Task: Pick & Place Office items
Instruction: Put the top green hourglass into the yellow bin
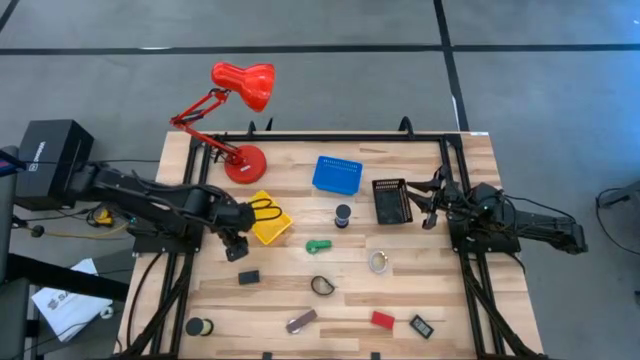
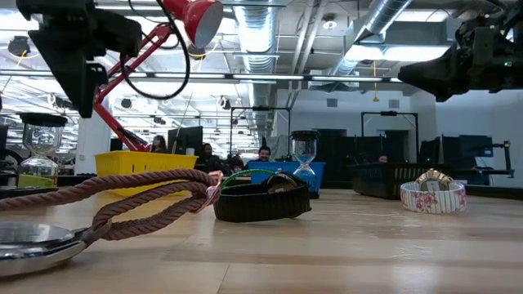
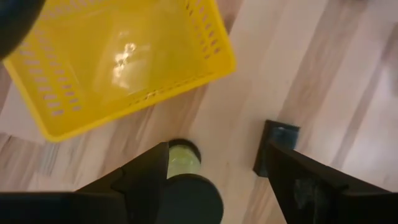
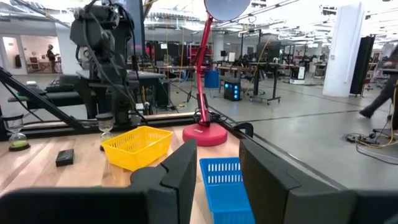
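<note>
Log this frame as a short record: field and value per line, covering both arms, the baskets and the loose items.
left gripper: open, above the table beside the yellow basket, holding nothing
right gripper: open, beside the black basket, holding nothing
blue basket: far side of table, middle
yellow basket contents: none visible
loose items on table: green piece, black block, black loop, clear ring, red block, brownish bar
other: red desk lamp at far left
</note>
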Robot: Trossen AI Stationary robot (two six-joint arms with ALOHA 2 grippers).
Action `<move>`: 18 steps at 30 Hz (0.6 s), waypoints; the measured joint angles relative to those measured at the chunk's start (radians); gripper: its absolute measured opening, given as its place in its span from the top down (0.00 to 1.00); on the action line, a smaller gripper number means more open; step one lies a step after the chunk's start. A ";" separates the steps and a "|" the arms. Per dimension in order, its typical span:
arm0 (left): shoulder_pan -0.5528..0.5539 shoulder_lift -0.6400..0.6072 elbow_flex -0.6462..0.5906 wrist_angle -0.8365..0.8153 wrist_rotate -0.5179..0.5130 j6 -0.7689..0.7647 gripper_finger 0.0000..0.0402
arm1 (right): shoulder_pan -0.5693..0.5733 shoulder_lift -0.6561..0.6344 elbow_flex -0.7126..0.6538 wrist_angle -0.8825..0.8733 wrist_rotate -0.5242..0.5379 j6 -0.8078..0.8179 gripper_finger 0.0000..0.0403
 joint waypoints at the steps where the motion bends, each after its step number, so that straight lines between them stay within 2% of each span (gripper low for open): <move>1: 0.000 0.009 0.000 -0.004 -0.004 0.000 0.36 | 0.000 0.000 0.000 0.000 0.000 0.000 0.72; 8: 0.000 0.044 0.000 -0.091 -0.025 -0.010 0.38 | 0.000 0.000 0.000 -0.001 0.000 0.000 0.72; 18: 0.000 0.048 -0.031 -0.105 -0.035 -0.069 0.38 | 0.000 0.000 0.000 -0.001 0.000 0.000 0.72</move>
